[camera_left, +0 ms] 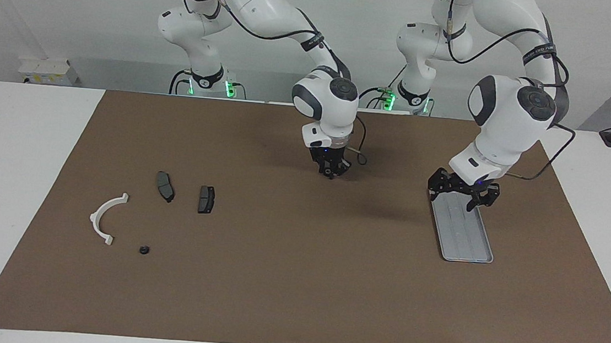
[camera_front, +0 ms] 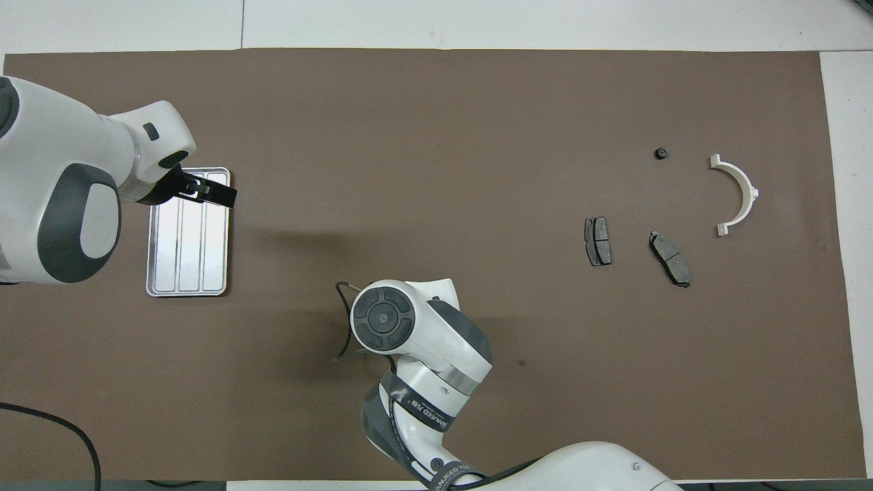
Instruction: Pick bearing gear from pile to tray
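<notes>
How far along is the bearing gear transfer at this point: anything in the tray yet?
Nothing looks done: the tray shows only bare ribs. The small black round piece lies on the mat beside the white bracket and two grey plates. In hand: nothing visible. The left gripper hangs open over the tray's end; the right gripper is above mid-mat. Picking, carrying and placing remain.

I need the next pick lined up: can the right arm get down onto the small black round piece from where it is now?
Probably yes. The right gripper hangs over bare mat mid-table. The small black round piece lies alone beside the white bracket, with nothing over it or crowding it.
</notes>
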Controlling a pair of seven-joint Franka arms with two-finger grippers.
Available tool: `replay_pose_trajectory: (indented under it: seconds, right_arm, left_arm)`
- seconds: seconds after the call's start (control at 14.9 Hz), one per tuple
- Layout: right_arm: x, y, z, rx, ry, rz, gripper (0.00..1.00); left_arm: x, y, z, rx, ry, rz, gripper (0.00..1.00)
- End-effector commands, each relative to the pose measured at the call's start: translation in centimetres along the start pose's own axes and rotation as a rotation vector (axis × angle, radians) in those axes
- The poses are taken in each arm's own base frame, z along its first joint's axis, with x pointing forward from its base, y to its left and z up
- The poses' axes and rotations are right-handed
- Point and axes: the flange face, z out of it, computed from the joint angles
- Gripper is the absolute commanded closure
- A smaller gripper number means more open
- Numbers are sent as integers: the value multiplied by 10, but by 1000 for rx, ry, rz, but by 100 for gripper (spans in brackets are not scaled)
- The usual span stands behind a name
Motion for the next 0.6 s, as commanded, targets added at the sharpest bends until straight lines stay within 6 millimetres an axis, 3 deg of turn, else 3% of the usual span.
replay_pose_trajectory:
  seconds: [0.0,0.2,0.4,0.54]
  right_arm:
    - [19,-4,-16,-6,-1,47,0]
    - [62,-2,-47,-13,8,93,0]
    - [100,13,-80,1,15,47,0]
    - [129,27,-100,4,24,17,0]
  left_arm:
    - [-9,12,-8,-4,16,-21,0]
    - [-6,49,-13,-12,-3,-77,0]
    - [-11,92,-36,-18,-21,-106,0]
    - [-17,132,-38,-19,-41,-139,0]
